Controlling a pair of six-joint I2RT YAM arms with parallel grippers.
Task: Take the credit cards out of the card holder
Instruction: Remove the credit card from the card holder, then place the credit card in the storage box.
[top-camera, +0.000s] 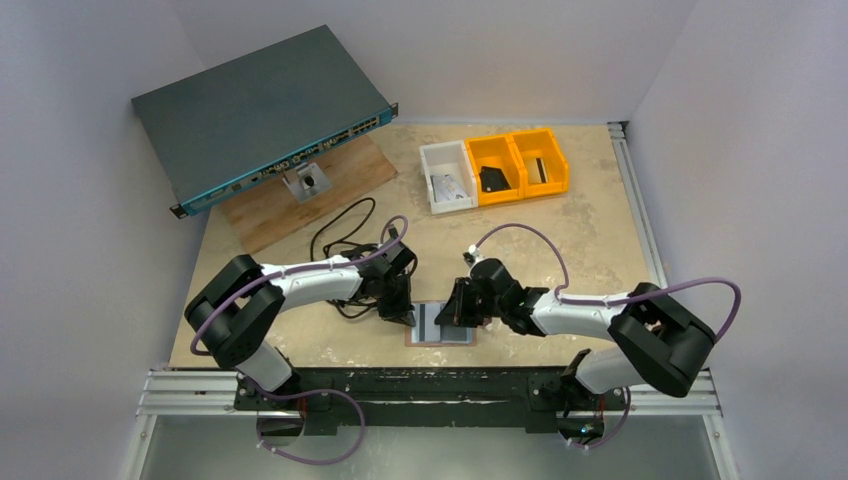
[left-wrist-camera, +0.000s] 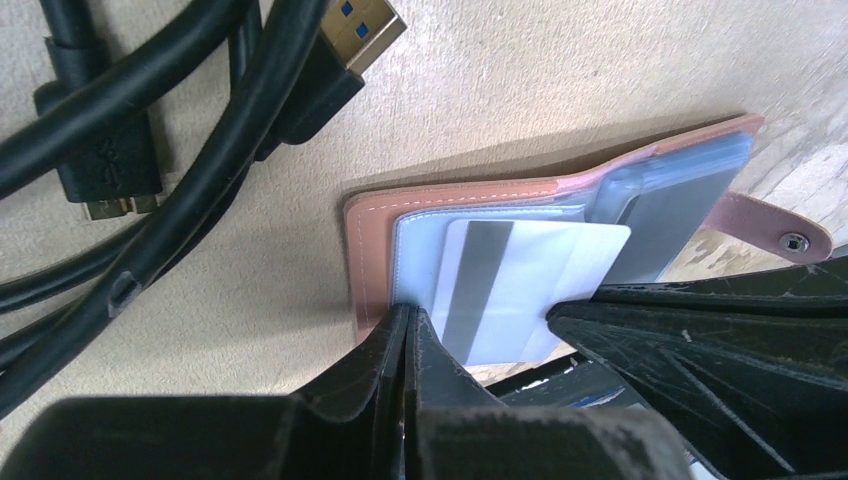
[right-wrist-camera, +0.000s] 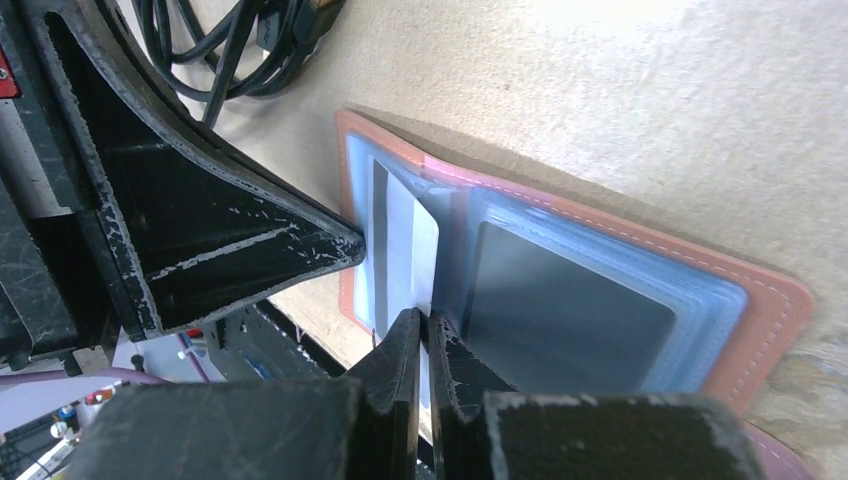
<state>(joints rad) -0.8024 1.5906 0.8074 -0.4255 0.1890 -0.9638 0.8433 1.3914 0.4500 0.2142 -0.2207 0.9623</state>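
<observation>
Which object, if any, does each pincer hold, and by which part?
Right pincer pinches the white striped card's near edge. Left pincer is shut, pressing the open card holder's pocket edge; a grip there cannot be told.

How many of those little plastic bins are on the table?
3, in a row at the table's far side: white bin leftmost, orange bin in the middle, second orange bin rightmost.

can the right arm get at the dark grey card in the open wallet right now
Probably yes. The dark grey plastic card lies face up under a clear pocket of the opened reddish-brown leather card holder, nothing over it. But the right gripper is shut on the white striped card, so it would have to finish that first.
</observation>
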